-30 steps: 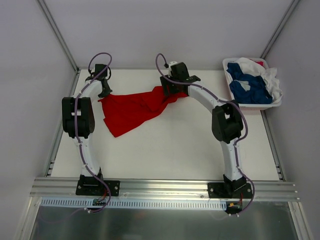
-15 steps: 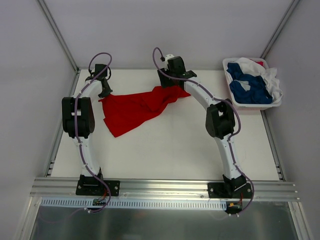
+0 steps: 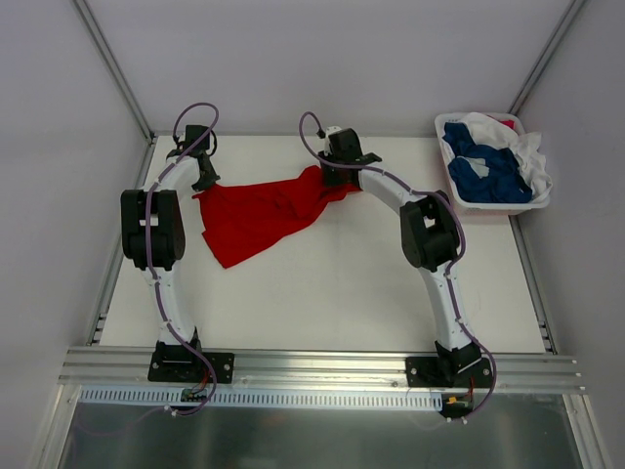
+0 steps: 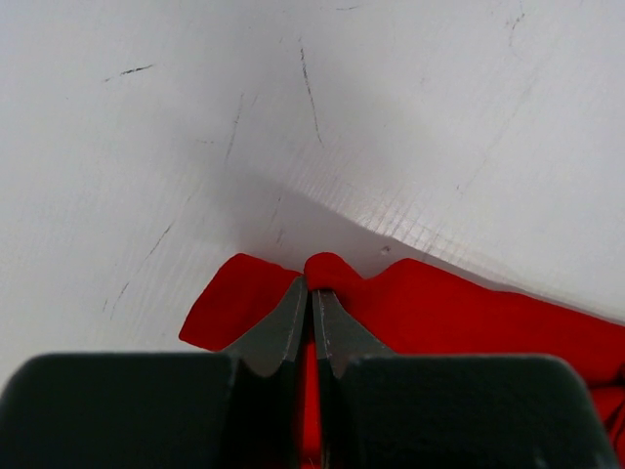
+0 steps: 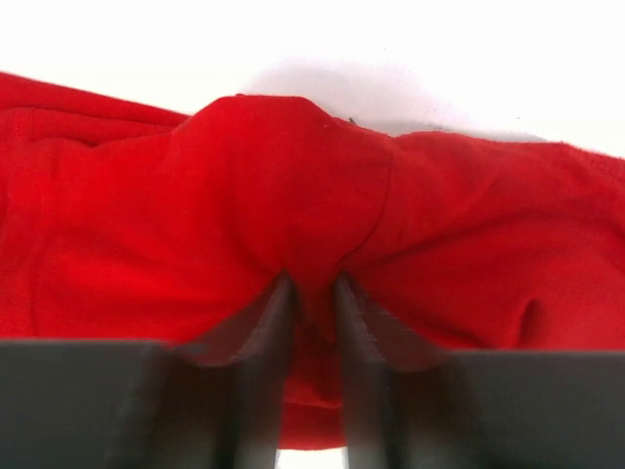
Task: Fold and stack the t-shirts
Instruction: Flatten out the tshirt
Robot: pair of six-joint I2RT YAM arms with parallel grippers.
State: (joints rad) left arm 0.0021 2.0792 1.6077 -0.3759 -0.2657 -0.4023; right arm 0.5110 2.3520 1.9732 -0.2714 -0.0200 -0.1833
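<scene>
The red t-shirt [image 3: 256, 217] lies bunched on the far left of the desk [image 3: 342, 293]. The left gripper [image 4: 311, 298] and right gripper [image 5: 312, 293] each pinch a far edge. The left bite looks thin, so pulling the cloth taut could slip it free.

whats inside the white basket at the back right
The white basket holds crumpled dark blue cloth and white cloth, heaped above its rim, with a sliver of red cloth at the far edge. Anything beneath the heap is covered.
</scene>
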